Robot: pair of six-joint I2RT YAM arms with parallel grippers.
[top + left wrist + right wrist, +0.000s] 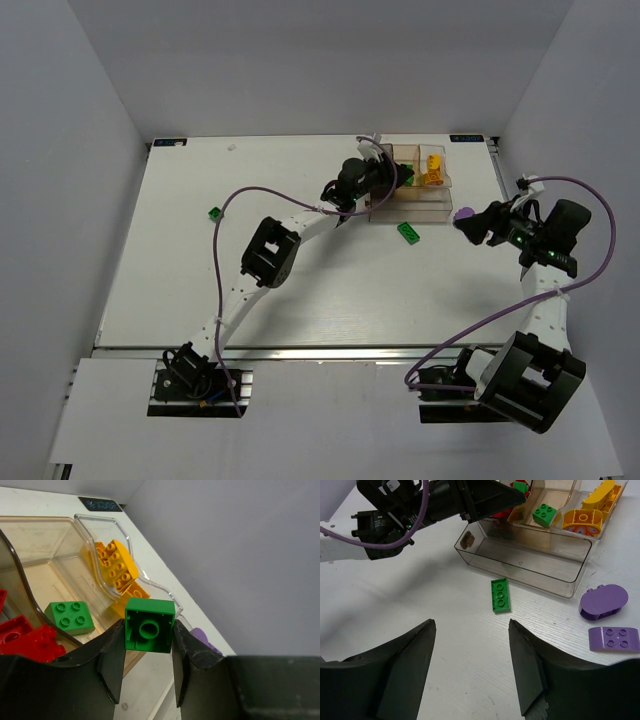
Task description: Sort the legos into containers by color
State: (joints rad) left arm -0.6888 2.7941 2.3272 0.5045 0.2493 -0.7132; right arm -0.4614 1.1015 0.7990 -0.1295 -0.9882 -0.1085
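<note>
- As the left gripper [148, 637] hangs over the containers [98, 524], its fingers are partly closed on a square green brick [149, 624] — pinched by two opposite flat walls, hollow underside facing the wrist camera.
- Just beyond, the amber bin [40, 575] holds another green brick [70, 616]. Yellow pieces [116, 567] lie in the clear bin [125, 535], with red ones [30, 642] on the other side.
- The held brick looks light, rigid and slick — its flat side walls seem a safer hold than the studs.
- The right gripper [470, 630] is partly open and empty above the table [420, 580], near a flat green brick [500, 595] and a purple oval piece [603, 601].
</note>
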